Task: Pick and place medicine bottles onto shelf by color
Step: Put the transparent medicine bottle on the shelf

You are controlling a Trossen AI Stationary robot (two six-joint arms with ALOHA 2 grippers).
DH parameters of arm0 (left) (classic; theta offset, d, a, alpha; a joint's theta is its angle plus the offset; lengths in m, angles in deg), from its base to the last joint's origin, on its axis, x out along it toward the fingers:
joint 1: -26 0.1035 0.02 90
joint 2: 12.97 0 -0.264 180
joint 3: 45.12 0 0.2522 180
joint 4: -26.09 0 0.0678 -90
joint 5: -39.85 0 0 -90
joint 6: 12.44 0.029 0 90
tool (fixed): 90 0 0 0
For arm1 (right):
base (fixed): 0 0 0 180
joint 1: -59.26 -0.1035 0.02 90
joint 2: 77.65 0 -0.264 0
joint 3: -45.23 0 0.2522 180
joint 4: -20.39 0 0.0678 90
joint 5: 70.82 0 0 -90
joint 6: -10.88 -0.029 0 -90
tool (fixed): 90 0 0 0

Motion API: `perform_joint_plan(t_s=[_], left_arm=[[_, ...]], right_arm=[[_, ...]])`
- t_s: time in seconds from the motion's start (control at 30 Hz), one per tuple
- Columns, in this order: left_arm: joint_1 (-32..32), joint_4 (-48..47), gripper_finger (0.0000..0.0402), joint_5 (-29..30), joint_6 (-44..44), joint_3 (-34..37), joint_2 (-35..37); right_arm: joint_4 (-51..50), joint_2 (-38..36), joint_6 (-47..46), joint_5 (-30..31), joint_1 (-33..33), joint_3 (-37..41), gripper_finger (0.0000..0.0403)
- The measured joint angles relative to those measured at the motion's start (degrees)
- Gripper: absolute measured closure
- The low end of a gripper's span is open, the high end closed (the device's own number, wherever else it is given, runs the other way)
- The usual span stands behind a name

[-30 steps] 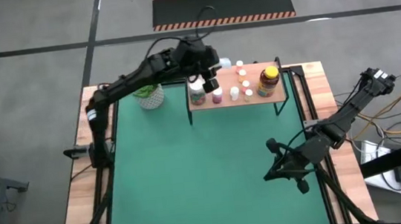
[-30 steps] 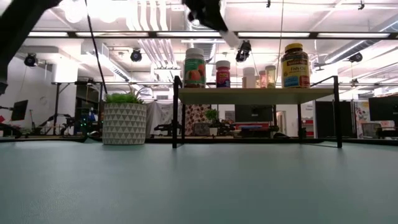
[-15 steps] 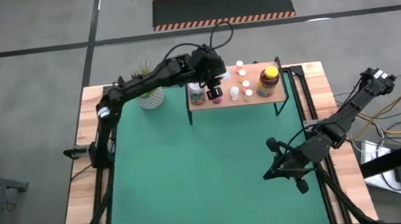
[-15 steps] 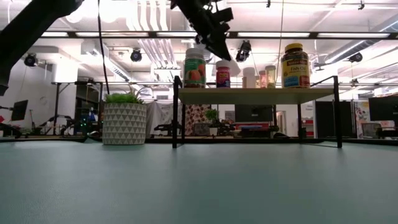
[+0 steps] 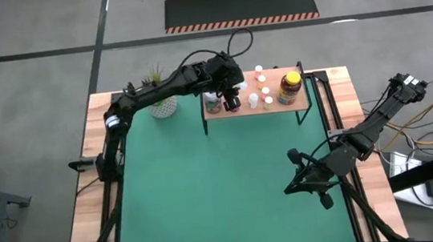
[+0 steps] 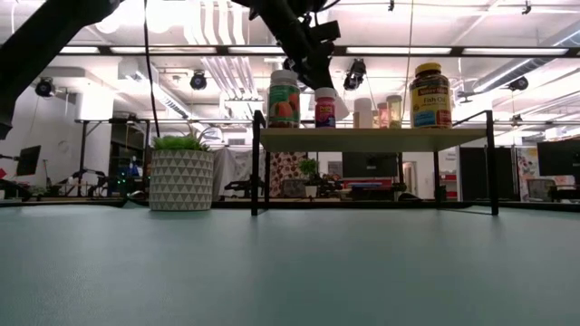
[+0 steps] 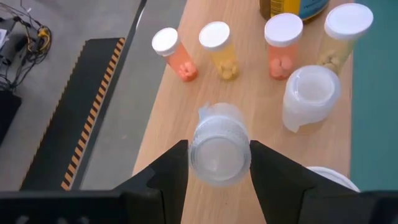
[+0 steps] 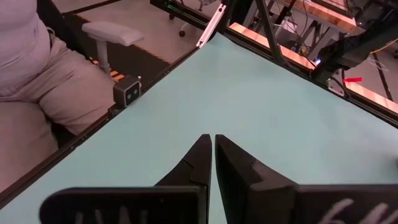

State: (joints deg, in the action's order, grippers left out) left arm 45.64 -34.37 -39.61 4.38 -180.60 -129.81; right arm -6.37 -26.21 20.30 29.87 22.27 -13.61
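Clear, white-capped small medicine bottle (image 7: 219,143) being lowered onto light-wood shelf (image 7: 180,118) beside similar vials, left gripper (image 7: 219,163) clasping it, perhaps releasing; right gripper (image 8: 212,155) idling closed above table.

Grey concrete floor (image 5: 31,44) with a hazard-striped mat (image 5: 241,6) (ceiling strip lights (image 6: 399,50) overhead).

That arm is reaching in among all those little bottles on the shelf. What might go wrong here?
The left gripper holds a clear bottle over the back half of the shelf; set down badly, it might tip or roll off.

Other bottles stand close by, such as the clear one and the white-capped orange one. The fingers could bump them while pulling out.

The right gripper waits shut above the mat.
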Motion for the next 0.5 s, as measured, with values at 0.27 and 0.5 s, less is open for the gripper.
perform_joint_plan(t_s=[0.27, 0.5], left_arm=[[-0.1, 0.1, 0.0257, -0.6, -0.2, 0.2, 0.0], [-0.2, 0.2, 0.0256, -2.9, -1.5, 0.2, -0.2]], right_arm=[[0.0, 0.0, -0.6, 0.0, 0.0, 0.0, 0.0390], [0.0, 0.0, -0.6, 0.0, 0.0, 0.0, 0.0390]])
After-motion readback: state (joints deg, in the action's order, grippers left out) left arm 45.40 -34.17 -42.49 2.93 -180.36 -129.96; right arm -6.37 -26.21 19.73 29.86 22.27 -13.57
